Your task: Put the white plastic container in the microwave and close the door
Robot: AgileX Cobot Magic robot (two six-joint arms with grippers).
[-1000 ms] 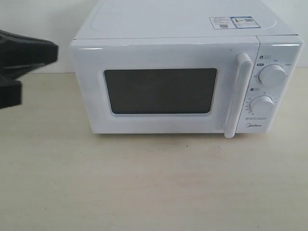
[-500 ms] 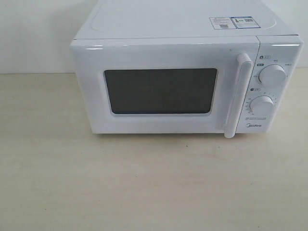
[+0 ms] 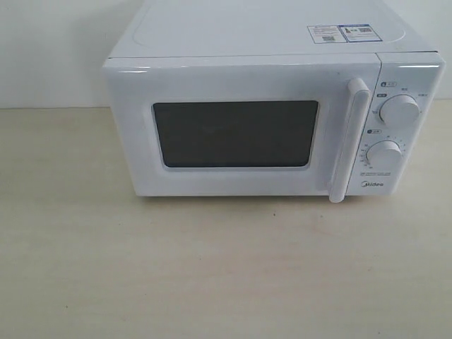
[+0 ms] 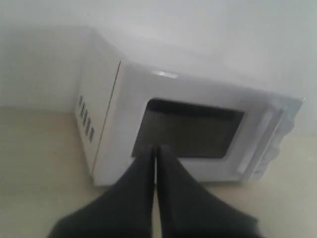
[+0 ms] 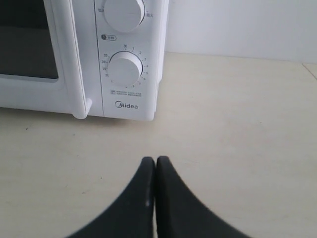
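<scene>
The white Midea microwave [image 3: 268,106] stands at the back of the table, and its door [image 3: 240,131] is closed, with the dark window [image 3: 235,133] and the vertical bar handle [image 3: 349,141] facing me. The white plastic container shows in no view. My left gripper [image 4: 155,149] is shut with nothing in it, seen in front of the microwave [image 4: 183,134] from its left side. My right gripper [image 5: 155,161] is shut and empty above the table, short of the lower dial [image 5: 125,68]. Neither gripper appears in the exterior view.
The pale wooden table [image 3: 226,268] spreads in front of the microwave. A white wall [image 3: 49,49] rises behind it. Two round dials [image 3: 399,111] sit on the control panel at the right, and stickers [image 3: 344,32] lie on the microwave's top.
The black left arm seen at the exterior view's left edge one second ago has withdrawn out of that view. The microwave has not moved.
</scene>
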